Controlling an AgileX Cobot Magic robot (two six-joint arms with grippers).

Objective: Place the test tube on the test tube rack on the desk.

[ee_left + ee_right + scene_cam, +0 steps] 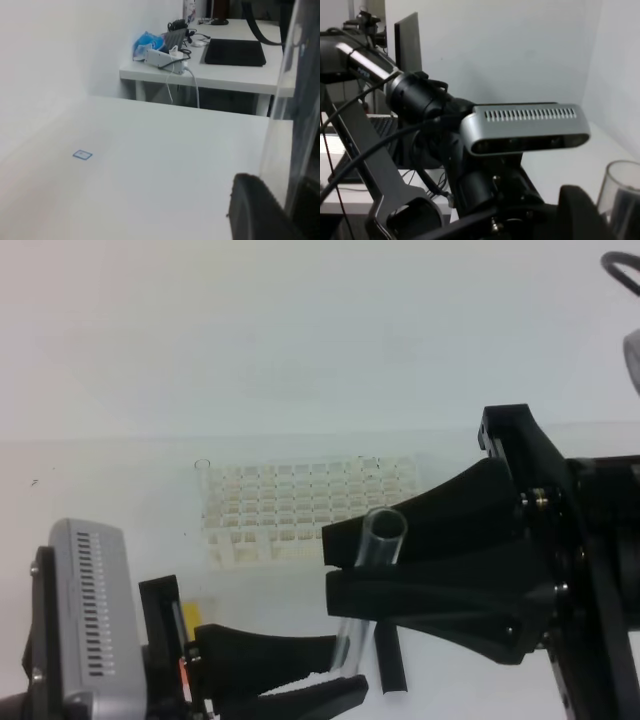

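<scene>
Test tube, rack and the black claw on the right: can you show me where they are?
test tube (386, 530): exterior high view, on its round open rim.
test tube rack (290, 502): exterior high view, on the middle of its grid of holes.
right gripper (345, 562): exterior high view, between the two black fingertips beside the tube.

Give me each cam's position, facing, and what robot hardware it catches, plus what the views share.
Exterior high: above the desk, looking down at the test tube rack; shows the left gripper, the right gripper and the test tube between them.
Left wrist: low on the left arm, facing across the desk toward a far table; shows a dark finger.
Right wrist: faces the left arm's camera.
Shared: the test tube appears in all three.
</scene>
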